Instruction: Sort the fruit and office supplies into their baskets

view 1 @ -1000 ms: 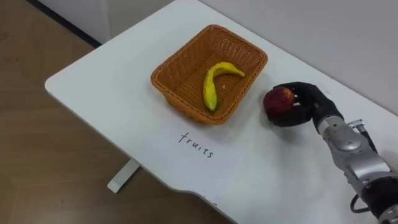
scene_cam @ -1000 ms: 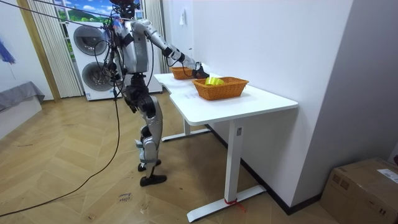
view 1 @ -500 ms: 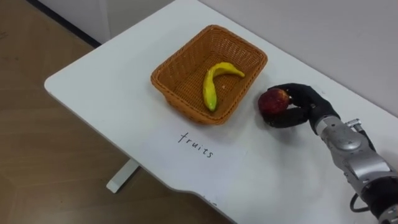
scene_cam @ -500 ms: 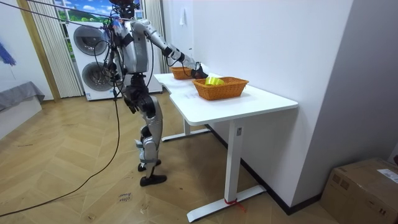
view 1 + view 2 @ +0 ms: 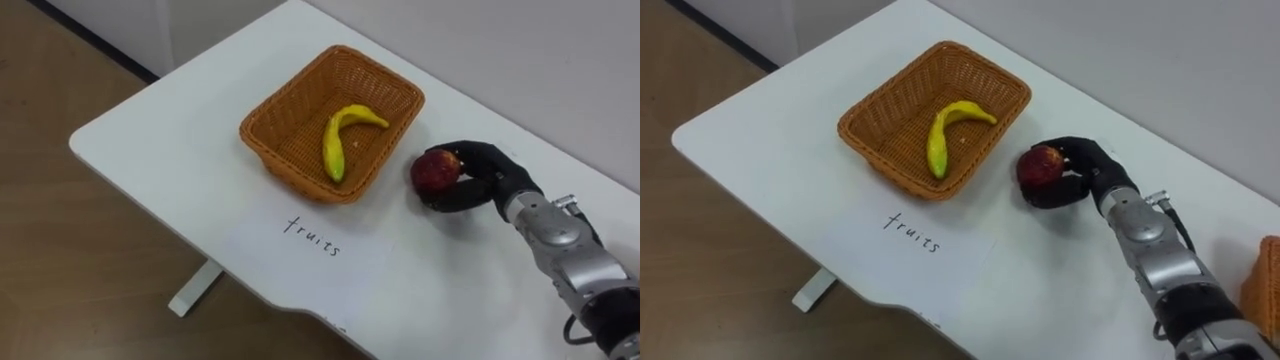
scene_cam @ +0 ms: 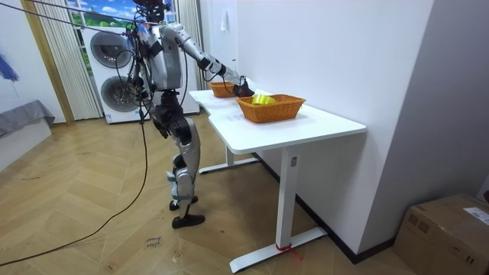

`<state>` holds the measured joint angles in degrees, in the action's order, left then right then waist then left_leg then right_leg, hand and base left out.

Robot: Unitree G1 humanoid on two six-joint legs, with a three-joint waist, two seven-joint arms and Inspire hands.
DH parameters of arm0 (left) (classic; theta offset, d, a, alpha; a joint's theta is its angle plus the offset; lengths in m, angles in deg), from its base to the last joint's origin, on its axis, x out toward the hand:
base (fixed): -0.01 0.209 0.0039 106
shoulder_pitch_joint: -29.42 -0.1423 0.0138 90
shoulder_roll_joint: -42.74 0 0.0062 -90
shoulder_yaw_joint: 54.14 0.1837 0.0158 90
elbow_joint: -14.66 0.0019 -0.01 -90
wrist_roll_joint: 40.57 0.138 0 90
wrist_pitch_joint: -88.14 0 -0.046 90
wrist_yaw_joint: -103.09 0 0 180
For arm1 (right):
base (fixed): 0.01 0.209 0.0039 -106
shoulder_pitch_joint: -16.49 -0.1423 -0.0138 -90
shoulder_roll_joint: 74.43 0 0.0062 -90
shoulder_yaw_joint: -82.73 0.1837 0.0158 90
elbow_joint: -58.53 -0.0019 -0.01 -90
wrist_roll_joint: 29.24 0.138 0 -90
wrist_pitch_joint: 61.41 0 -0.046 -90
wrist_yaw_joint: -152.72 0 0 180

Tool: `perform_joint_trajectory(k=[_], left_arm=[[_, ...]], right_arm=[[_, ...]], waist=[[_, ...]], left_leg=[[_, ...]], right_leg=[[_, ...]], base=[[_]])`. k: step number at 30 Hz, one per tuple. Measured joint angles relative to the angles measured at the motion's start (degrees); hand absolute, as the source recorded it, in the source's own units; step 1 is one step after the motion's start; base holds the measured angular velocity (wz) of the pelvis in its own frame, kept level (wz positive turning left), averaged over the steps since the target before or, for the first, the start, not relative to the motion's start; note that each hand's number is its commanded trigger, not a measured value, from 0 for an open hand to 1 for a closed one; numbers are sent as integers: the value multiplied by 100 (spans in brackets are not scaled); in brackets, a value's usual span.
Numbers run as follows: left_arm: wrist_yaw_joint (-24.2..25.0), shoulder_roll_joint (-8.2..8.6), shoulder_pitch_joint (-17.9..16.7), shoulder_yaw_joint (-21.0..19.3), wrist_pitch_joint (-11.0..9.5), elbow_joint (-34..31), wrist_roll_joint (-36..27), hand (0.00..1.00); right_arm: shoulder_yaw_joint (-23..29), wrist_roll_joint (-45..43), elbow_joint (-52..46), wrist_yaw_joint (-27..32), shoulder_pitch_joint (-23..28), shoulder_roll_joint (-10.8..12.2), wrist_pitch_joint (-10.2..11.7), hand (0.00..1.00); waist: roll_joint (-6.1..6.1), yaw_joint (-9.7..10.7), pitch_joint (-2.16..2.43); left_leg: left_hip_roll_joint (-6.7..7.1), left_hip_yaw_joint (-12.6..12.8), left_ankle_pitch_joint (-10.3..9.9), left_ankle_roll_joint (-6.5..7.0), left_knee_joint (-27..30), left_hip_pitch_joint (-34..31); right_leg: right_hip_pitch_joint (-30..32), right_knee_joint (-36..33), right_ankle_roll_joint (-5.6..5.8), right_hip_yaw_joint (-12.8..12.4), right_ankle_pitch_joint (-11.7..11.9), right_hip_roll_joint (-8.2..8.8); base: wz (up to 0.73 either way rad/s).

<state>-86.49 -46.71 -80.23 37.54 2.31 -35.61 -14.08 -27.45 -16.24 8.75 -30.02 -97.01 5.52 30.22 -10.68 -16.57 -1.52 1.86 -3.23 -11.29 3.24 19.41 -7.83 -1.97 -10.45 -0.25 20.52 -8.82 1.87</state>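
A red apple (image 5: 434, 171) sits clasped in the curled fingers of the robot's right hand (image 5: 482, 176) over the white table (image 5: 165, 130). Just left of the fingertips stands the wicker basket (image 5: 285, 112), a banana (image 5: 336, 142) inside; a paper label (image 5: 315, 236) lies below-left.

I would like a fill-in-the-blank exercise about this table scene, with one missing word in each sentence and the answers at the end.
1. In the basket lies one yellow ____.
2. The right hand is curled round an ____.
3. The basket stands on a ____ table.

Missing words: banana; apple; white.
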Motion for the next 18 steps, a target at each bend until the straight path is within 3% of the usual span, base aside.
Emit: perform_joint_trajectory(k=[2, 7, 10, 18], left_arm=[[-66, 116, 0, -126, 8, 158, -1, 0], [-106, 190, -35, -260, 21, 201, 1, 0], [-111, 262, -75, -398, 61, 228, 30, 0], [-91, 307, -128, -410, 102, 232, 50, 0]], right_arm=[[187, 6, -321, -49, 119, -1, -23, 100], [643, -48, -978, -29, 242, -5, -49, 100], [830, -37, -1027, -73, 242, -6, -65, 100], [1022, -48, -1033, -117, 242, -10, -176, 100]], waist=[[144, 113, 24], [349, 379, 133], [392, 455, 136], [355, 528, 137]], left_leg=[[13, 1, -13, 19, -13, 91], [62, -5, 1, 31, -102, 230], [93, -8, 17, 44, -250, 583], [113, -15, -9, 68, -315, 967]], right_leg=[[-100, 19, 1, 0, 0, 3], [-257, 85, 22, 6, -13, 61], [-547, 80, 76, 10, -48, 108], [-901, 78, 123, 17, -77, 123]], base=[[2], [0], [3], [1]])
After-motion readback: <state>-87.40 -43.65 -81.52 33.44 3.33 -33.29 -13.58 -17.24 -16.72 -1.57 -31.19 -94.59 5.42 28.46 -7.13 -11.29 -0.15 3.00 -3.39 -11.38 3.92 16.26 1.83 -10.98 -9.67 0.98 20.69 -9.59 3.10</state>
